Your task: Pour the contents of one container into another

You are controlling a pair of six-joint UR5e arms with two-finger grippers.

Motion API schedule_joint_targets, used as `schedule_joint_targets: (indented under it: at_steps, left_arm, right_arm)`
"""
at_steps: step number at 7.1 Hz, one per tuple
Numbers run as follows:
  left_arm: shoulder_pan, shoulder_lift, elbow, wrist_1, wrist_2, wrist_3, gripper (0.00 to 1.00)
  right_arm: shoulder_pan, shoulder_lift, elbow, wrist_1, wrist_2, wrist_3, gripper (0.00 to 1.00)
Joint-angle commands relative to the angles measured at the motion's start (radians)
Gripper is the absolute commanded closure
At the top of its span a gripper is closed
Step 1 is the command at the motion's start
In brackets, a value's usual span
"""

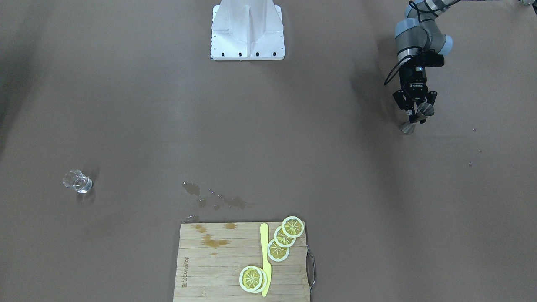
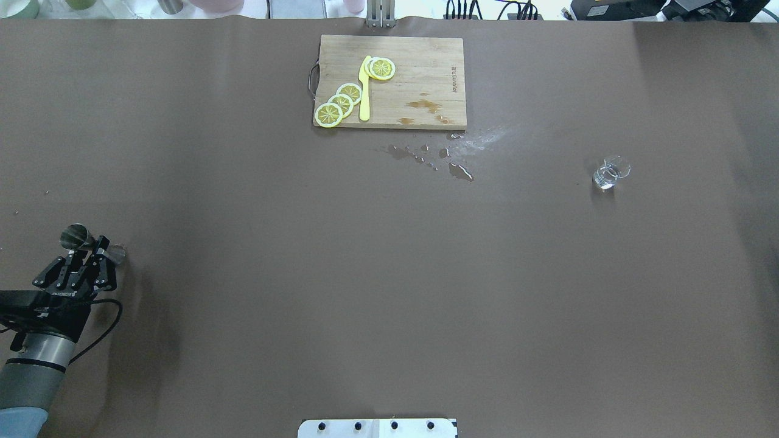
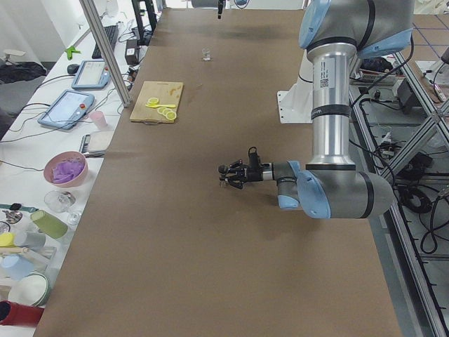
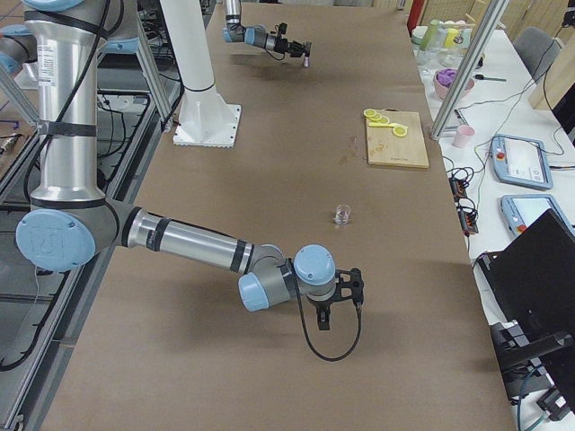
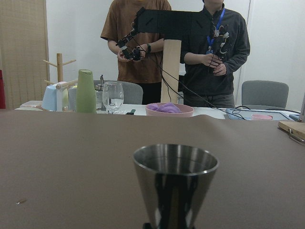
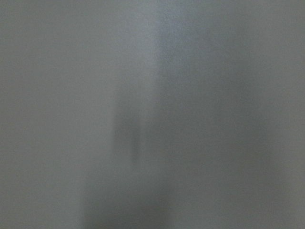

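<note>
Releasing steel jigger upright at its waist from opening left hand, likely against spilling, well apart from the glass.

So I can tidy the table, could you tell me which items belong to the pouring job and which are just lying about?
Job: metal jigger, being let go by the left gripper; small clear glass.
Lying about: cutting board, lemon slices, yellow knife, spilled liquid.
</note>
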State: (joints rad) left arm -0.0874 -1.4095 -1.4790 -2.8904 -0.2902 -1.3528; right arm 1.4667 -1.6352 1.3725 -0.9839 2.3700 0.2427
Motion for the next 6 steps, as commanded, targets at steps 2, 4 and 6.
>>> schedule_joint_targets:
  at_steps: [2, 4, 6]
  left_arm:
    - [0.0, 0.0, -0.003, 0.0, -0.001, -0.002, 0.42]
    - [0.0, 0.0, 0.0, 0.009, 0.005, 0.004, 0.02]
    - [0.0, 0.0, -0.004, 0.017, 0.006, 0.006, 0.02]
  right_arm:
    - [0.041, 0.076, 0.078, -0.364, -0.035, -0.291, 0.0]
    - [0.069, 0.216, 0.161, -0.704, -0.153, -0.37, 0.0]
    - [0.076, 0.173, 0.213, -0.717, -0.169, -0.37, 0.0]
